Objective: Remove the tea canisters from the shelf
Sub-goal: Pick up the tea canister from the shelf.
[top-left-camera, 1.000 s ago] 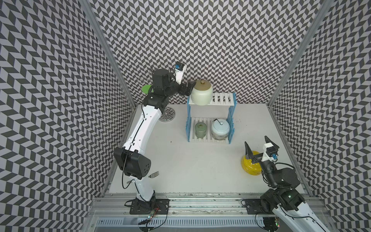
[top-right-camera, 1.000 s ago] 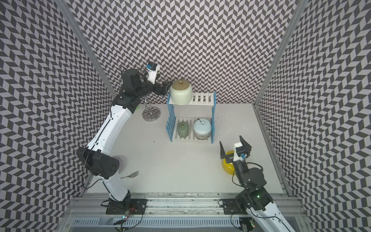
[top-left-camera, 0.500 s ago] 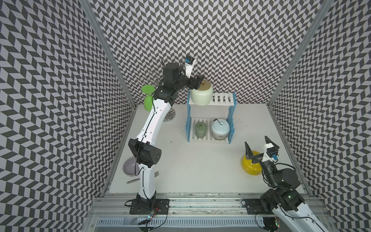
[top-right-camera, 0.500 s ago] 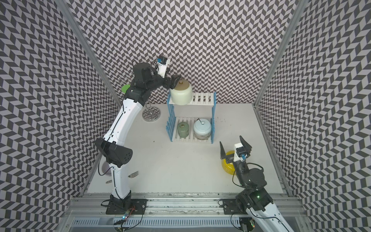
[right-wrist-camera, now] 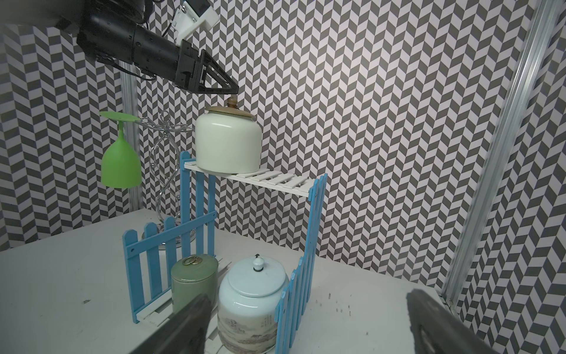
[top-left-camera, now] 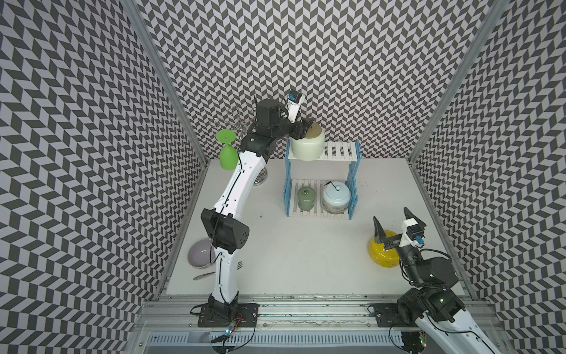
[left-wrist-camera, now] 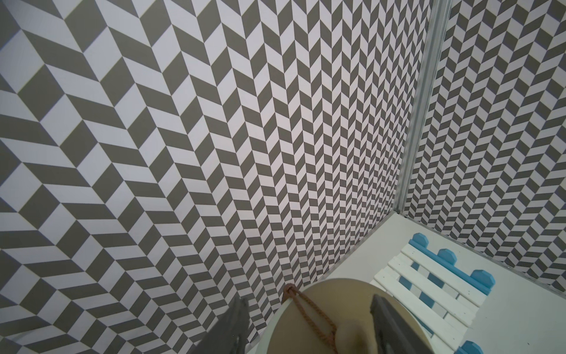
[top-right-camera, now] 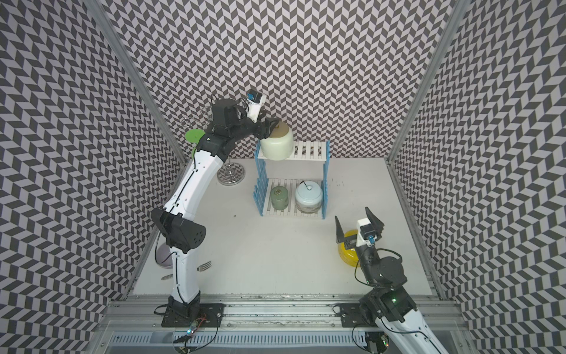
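two arms show, and only one is at the shelf [top-left-camera: 340, 151]. the left arm stretches out long, its forearm rising steeply and its wrist bent over, so the left gripper [left-wrist-camera: 307, 298] comes in almost level above the shelf's upper board, at the end nearest the chrome cup stand [top-right-camera: 231, 175]. its fingers [left-wrist-camera: 389, 328] stand partly apart, one on each side of the knob on the cream canister [top-left-camera: 307, 147]. one finger is just beside the knob; i cannot tell if it touches, and nothing is gripped

the cream canister stands upright on that upper board, long axis vertical, gold-brown lid and knob pointing up. on the lower board the sage green canister [top-left-camera: 306, 199] and the pale blue canister [top-left-camera: 336, 199] stand upright side by side, lids up, fenced in by the shelf's blue picket sides

the right arm is folded low, well in front of the shelf. the right gripper [top-left-camera: 391, 214] is tilted up with its jaws spread wide and empty, above the yellow canister [top-left-camera: 379, 254], which sits on the table well apart from the shelf

a green goblet [top-left-camera: 227, 153] hangs upturned on the cup stand just beside the shelf, close under the left arm's wrist. a lilac bowl [top-left-camera: 200, 254] and a fork [top-right-camera: 203, 266] lie well in front of the shelf, by the left arm's elbow
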Available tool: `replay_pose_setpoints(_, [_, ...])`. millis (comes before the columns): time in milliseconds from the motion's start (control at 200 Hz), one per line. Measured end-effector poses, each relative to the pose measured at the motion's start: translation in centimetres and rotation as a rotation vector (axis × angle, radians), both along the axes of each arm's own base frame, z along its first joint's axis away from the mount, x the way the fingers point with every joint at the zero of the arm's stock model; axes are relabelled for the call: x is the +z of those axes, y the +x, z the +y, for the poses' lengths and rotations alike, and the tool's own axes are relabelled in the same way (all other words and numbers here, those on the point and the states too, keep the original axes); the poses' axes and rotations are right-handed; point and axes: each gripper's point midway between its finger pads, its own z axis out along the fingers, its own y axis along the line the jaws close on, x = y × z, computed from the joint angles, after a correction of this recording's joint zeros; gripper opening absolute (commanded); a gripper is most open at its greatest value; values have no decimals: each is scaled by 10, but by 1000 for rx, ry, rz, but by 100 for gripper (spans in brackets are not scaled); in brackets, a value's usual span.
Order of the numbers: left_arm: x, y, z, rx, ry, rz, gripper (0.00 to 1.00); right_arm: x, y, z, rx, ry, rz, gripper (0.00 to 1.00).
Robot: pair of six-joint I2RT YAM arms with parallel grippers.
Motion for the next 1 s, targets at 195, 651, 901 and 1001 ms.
replay_pose_setpoints(195, [-2,1,-4,-8,8,-8,62,0,0,0,0,0,0,99])
replay_pose_setpoints(651, [-13,2,-16,-29,25,6,52,0,0,0,0,0,-1,100])
replay_pose_setpoints(901, [-17,-1,-20,-41,43,9,44,1,-1,-1,-3,3,-6,100])
replay_pose_setpoints(1001, [-20,-2,-23,-47,54,11,41,2,-1,-1,-3,3,-6,100])
